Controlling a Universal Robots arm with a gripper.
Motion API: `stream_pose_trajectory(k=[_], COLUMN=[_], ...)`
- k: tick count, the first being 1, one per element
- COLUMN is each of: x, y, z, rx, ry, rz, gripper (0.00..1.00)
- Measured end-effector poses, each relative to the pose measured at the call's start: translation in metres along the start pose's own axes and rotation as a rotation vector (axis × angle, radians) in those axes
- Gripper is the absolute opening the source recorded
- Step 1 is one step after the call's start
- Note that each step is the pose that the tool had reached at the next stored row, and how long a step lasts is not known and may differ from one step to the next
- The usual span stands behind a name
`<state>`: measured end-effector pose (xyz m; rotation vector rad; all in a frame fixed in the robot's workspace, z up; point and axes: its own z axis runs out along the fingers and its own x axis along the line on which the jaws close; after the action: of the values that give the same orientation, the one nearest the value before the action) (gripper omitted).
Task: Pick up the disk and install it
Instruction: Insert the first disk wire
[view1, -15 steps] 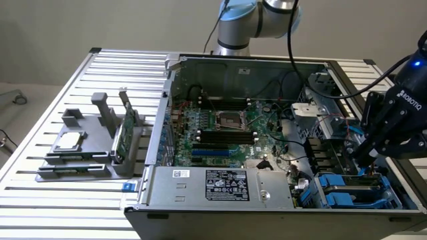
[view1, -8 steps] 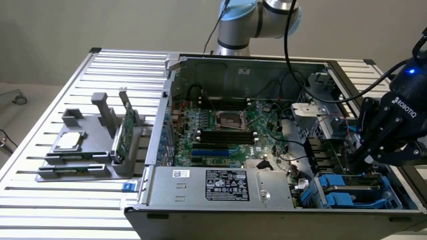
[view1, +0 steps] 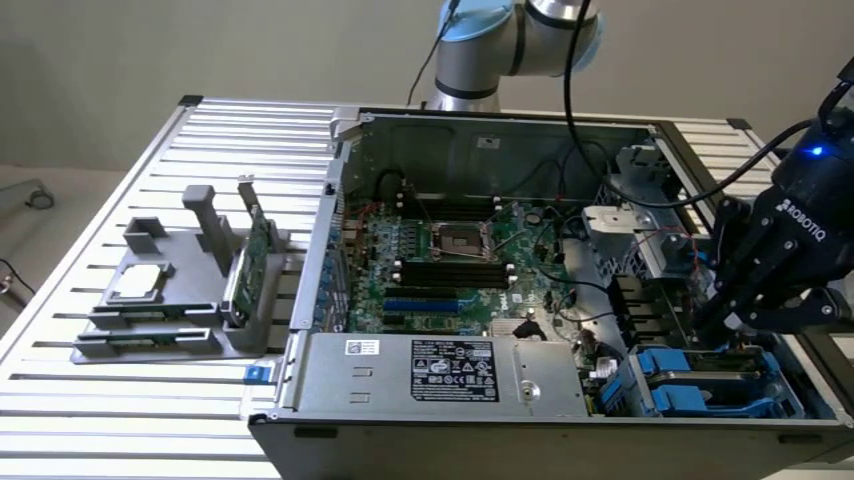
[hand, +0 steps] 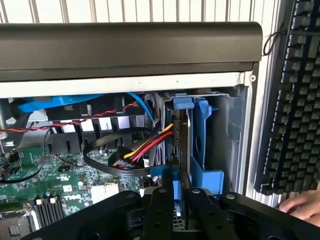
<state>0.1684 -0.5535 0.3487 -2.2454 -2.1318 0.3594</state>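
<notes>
Claw (view1: 731, 322) down at the drive bay of the open computer case (view1: 561, 260), closed on the disk (hand: 181, 150).

In the exterior view we see the black claw lowered into the case's corner at the exterior view's right, just above the blue drive carriers (view1: 694, 375). In the wrist view we note the claw (hand: 181, 200) with its two fingers (hand: 162, 210) pinching the blue-framed disk, which stands on edge and sits partly down in the blue-railed bay slot (hand: 210, 145) beside the case's metal wall. Red, yellow and black cables (hand: 135, 152) run up to the disk's edge. The motherboard (view1: 441, 265) lies in the case floor. On the slatted worktop (view1: 134, 160) outside we log a grey fixture (view1: 160, 300) holding a small chip (view1: 140, 282) and an upright green card (view1: 254, 265). A keyboard (hand: 292, 100) lies beside the case, a person's hand (hand: 302, 204) at its corner.
</notes>
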Motion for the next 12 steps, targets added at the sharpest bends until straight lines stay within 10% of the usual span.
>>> stream_pose_trajectory(k=[12], x=[0.0001], y=[0.0052], z=[0.0037], rx=[-0.0035], ry=[0.0433], rz=[-0.044], gripper=[0.16])
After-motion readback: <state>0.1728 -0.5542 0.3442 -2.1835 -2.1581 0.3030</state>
